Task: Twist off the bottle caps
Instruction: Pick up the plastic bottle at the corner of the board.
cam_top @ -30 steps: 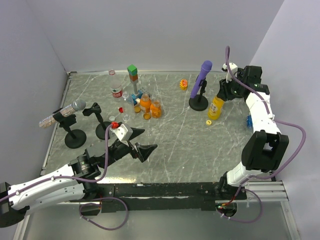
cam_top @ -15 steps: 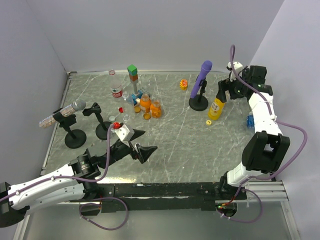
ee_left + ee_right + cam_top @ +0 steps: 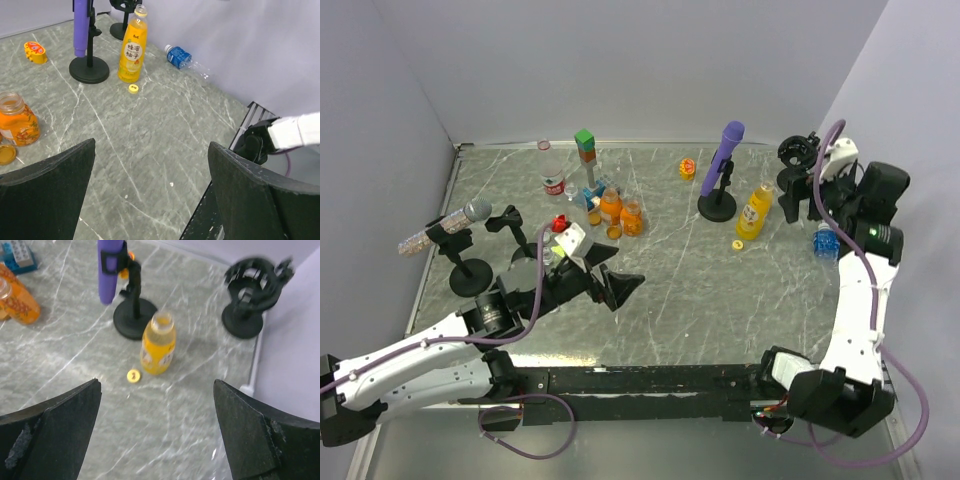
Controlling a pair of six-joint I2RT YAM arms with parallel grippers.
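Yellow plastic juice bottle [image 3: 158, 345] stands upright on the grey marbled table [image 3: 700, 290], its neck uncapped, just beside the purple microphone on a black stand [image 3: 111, 270]. A small round yellow cap [image 3: 133, 375] lies on the table near the bottle's base. The left tool [image 3: 150, 150] and right tool [image 3: 156, 385] both gape wide, holding nothing.

The table [image 3: 720, 290] is a grey-green marble-look slab with thin white veins, lit pretty evenly, just soft shadows. Plain pale lavender-grey walls box it in: back wall [image 3: 650, 70] at 12 o'clock, left wall [image 3: 370, 150] at 9, right wall [image 3: 910, 90] at 3. A light metal strip [image 3: 450, 180] runs along the table's 9 o'clock edge.
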